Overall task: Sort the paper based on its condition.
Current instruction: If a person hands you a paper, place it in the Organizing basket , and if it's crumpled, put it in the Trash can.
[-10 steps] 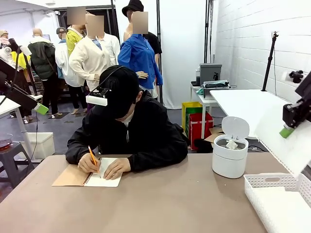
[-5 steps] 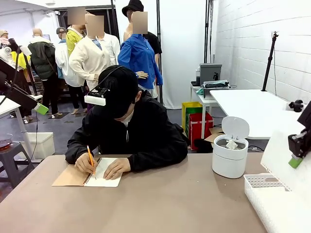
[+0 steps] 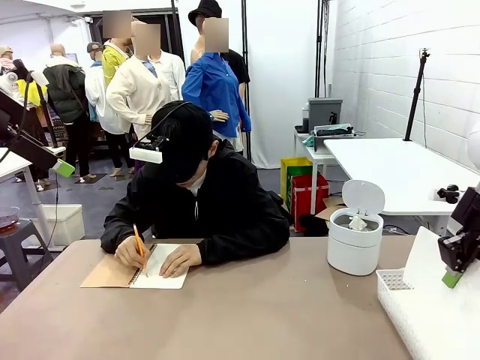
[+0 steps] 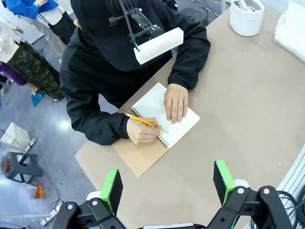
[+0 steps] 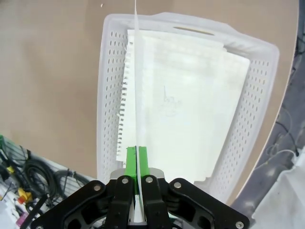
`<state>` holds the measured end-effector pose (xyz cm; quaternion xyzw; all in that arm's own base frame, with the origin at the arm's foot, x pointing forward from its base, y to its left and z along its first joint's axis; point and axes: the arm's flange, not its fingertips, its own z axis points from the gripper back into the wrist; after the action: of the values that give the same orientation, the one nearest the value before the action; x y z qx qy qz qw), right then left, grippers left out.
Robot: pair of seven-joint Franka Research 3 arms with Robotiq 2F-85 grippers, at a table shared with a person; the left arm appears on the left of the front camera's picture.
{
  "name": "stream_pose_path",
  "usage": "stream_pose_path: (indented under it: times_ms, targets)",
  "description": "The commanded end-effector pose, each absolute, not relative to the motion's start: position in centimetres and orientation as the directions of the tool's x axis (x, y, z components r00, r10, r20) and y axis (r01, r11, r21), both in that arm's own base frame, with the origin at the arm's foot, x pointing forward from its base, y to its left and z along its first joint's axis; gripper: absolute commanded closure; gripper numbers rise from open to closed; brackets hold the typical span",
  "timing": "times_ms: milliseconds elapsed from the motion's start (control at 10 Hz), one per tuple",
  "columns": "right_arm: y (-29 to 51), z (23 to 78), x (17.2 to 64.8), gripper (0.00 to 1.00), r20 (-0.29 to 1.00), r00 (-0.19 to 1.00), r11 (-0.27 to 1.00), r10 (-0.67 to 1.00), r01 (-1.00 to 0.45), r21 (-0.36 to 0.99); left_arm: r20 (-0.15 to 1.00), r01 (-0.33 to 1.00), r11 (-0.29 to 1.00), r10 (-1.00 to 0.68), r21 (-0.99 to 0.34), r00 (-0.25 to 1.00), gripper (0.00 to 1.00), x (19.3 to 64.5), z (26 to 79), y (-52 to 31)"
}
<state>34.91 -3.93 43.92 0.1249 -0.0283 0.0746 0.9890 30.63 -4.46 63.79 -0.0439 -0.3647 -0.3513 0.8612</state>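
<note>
Sorting under way at the shared table: my right gripper (image 5: 137, 155) is clamped tight on the upper part of a smooth white sheet (image 5: 135, 71). The sheet hangs directly over the white lattice basket (image 5: 110, 95).

Flat pages (image 5: 190, 95) already lie inside that basket, the top one carrying a small pencil scribble. A crumpled wad (image 3: 358, 223) sits in the open round bin (image 3: 352, 251) further along the table (image 3: 247, 315). By my reading the good-paper pile and the spoiled-paper bin have each had at least one delivery. What remains for this sheet is the release into the basket (it looks uncreased, so that is the likely home for it).

Across from me the person bends over a spiral notebook (image 4: 153, 102), pencil (image 4: 143, 121) on the page, so I would judge that more paper is to come.

Seen from the front, my right gripper (image 3: 452, 276) hangs low at the table's right end with its fingers pointing down. The sheet (image 3: 424, 262) hangs down from it above the basket (image 3: 394, 283).

My left gripper (image 4: 167, 183) hovers high above the writer's side of the table, looking down at a slant. Its green pads are spread wide with nothing between them.
</note>
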Motion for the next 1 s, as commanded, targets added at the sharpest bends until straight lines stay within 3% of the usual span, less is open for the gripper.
stream_pose_path:
  times_ms: [0,600,900]
  targets:
    - [-2.6,41.9,34.4,1.00,0.080,0.990,0.965,0.115,-0.130,0.227,0.659,0.636,0.750,-0.572,0.179,0.489,0.00,30.6,63.8,-4.4]
    - [-0.5,39.1,33.8,1.00,0.040,0.994,0.949,0.101,-0.109,0.295,0.659,0.636,0.750,-0.572,0.179,0.489,0.00,30.6,63.8,-4.4]
    - [-0.8,38.8,33.5,0.47,0.033,0.995,0.958,0.097,-0.102,0.268,0.659,0.636,0.750,-0.572,0.179,0.489,0.00,30.6,63.8,-4.4]
